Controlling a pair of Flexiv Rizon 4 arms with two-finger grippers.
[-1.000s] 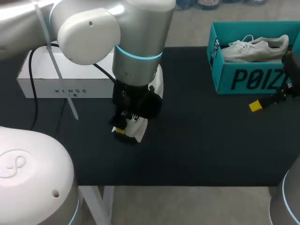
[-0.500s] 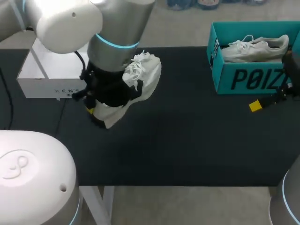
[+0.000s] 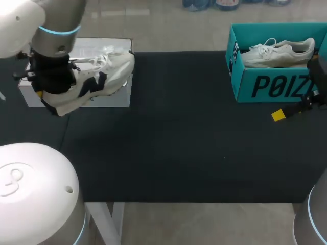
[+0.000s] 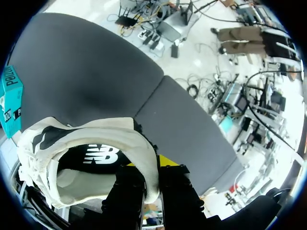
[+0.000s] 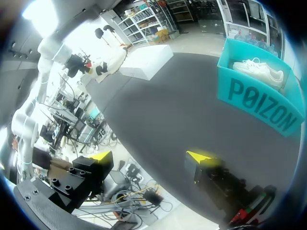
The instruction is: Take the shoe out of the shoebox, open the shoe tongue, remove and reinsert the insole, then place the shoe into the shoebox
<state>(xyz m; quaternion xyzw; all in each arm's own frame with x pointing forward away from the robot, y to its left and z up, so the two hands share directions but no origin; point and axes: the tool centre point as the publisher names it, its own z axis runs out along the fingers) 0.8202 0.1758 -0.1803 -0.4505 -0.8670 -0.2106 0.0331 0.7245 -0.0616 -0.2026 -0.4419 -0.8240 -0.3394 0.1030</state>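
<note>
My left gripper (image 3: 45,96) is shut on the heel collar of a white shoe (image 3: 99,74) with a dark side logo, held in the air over the white shoebox (image 3: 116,95) at the table's far left. In the left wrist view the shoe's (image 4: 86,139) heel rim is pinched in that gripper (image 4: 152,177), and the dark insole shows inside. The right wrist view shows the held shoe (image 5: 112,60) far off. My right gripper (image 5: 150,156) stands open over the table's right edge, with nothing between its fingers.
A teal shoebox (image 3: 276,87) stands at the back right with a second white shoe (image 3: 278,52) lying in it. My right gripper (image 3: 286,113) is just in front of that box. The black mat (image 3: 179,143) spans the table's middle.
My left arm has carried the shoe from the middle of the mat leftward and back, to above the white shoebox. The right arm has not moved.
</note>
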